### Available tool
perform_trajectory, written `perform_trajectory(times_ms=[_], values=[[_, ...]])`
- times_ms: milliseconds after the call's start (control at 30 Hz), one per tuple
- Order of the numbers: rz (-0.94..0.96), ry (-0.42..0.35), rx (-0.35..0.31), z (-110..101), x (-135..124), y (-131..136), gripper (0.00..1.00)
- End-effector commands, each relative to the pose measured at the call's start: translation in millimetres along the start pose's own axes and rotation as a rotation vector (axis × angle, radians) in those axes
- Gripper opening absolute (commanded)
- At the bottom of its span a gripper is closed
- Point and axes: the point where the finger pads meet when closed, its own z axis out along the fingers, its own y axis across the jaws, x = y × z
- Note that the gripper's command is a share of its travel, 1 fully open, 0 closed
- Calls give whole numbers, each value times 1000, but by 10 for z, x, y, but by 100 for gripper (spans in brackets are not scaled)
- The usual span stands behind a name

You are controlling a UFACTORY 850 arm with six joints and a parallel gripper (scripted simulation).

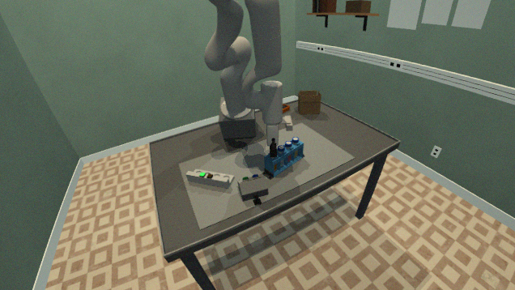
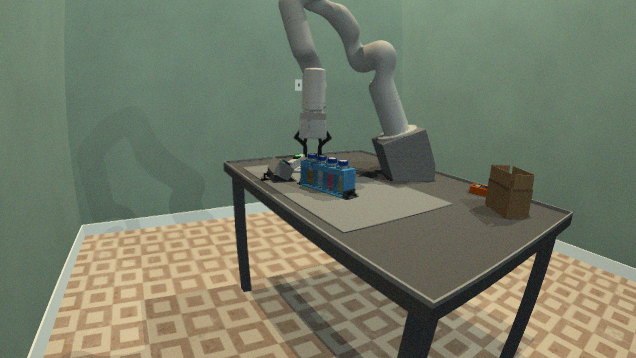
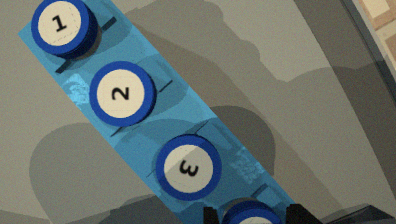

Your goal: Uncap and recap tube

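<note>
The gripper (image 3: 252, 216) stands straight down over the near end of the decapping station (image 3: 235, 160). Its fingers are about half open on either side of the cap of tube 4 (image 3: 247, 212), gripping nothing as far as I can judge. That cap sits on its own tube, only its far edge showing at the bottom of the wrist view.

Risks from here:
- if the cap was not turned to its stop, it is left loose
- if the arm lifts off-centre, a finger may drag the rim and back the thread off
- cap 3 (image 3: 188, 167) is just beside, so a sideways move could knock it
- READY (image 1: 244, 178) sits next to CYCLE (image 1: 254, 176) in one housing, and the wrong key is easily hit

Farther along the rack are cap 2 (image 3: 122, 93) and cap 1 (image 3: 61, 25), both on. Whether they are tight cannot be told.

Across the mat, the cap tray (image 1: 220, 181) shows its green lamp (image 1: 202, 174) lit.

Readable writing: the numerals 1, 2 and 3 on the cap tops. Cap 4's number is out of frame, and no brand is visible
</note>
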Motion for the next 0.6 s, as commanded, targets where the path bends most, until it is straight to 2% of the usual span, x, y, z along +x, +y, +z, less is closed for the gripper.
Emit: perform_trajectory(times_ms=[0, 400, 567], values=[[1, 4, -3, -68, 1, 6, 46], [1, 4, -3, -428, 0, 5, 46], [1, 4, -3, -438, 0, 5, 46]])
